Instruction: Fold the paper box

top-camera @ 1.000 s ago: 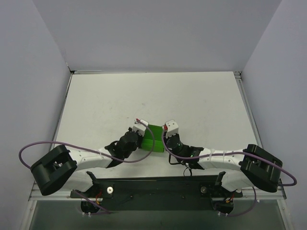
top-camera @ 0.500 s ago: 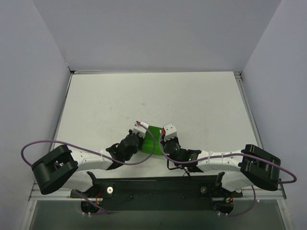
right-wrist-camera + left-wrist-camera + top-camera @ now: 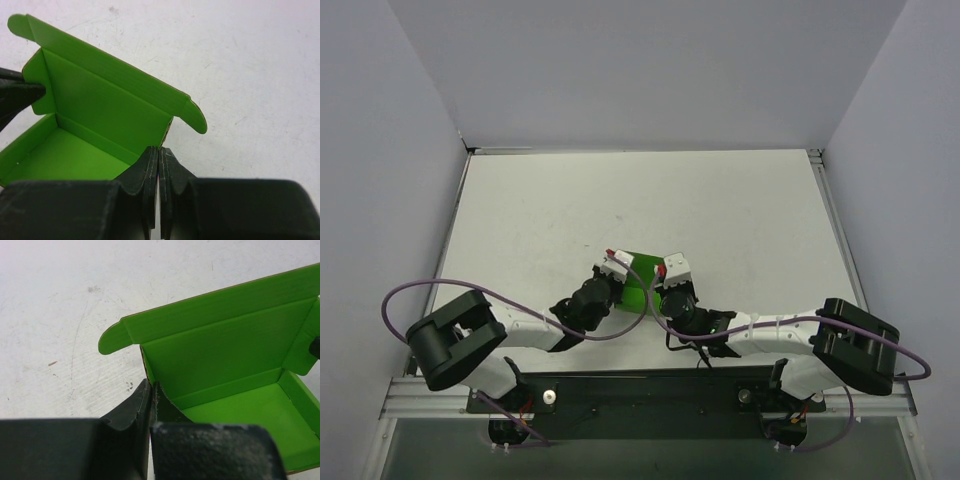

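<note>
Over the last second both arms have drawn in toward each other and reached a little further out from their bases. The left arm's elbow has swung inward, and the top view now shows less green between the wrists than it did.

The left claw (image 3: 151, 390) is pinched narrow on the left side wall of the box (image 3: 225, 370). The rest of the box lies ahead of it and to its right. The right claw (image 3: 158, 152) is pinched almost as tight on the opposite wall, with the box ahead and to its left. Each claw's dark fingertip shows at the edge of the other's view, so they face one another across the open tray.

I judge the box is being held and repositioned between the two grips, not yet closed. The flap (image 3: 225, 302) stands up beyond the back wall, and its rounded tab (image 3: 111, 338) hangs free over the table (image 3: 60, 300).

Much is hidden. From above the wrists cover most of the box, leaving only slivers of green. In both wrist views the fingers cut off the near wall, and the card inside each pinch barely shows. Whether the box rests on the table or hangs just above it cannot be told. The front edge is only partly in view.
</note>
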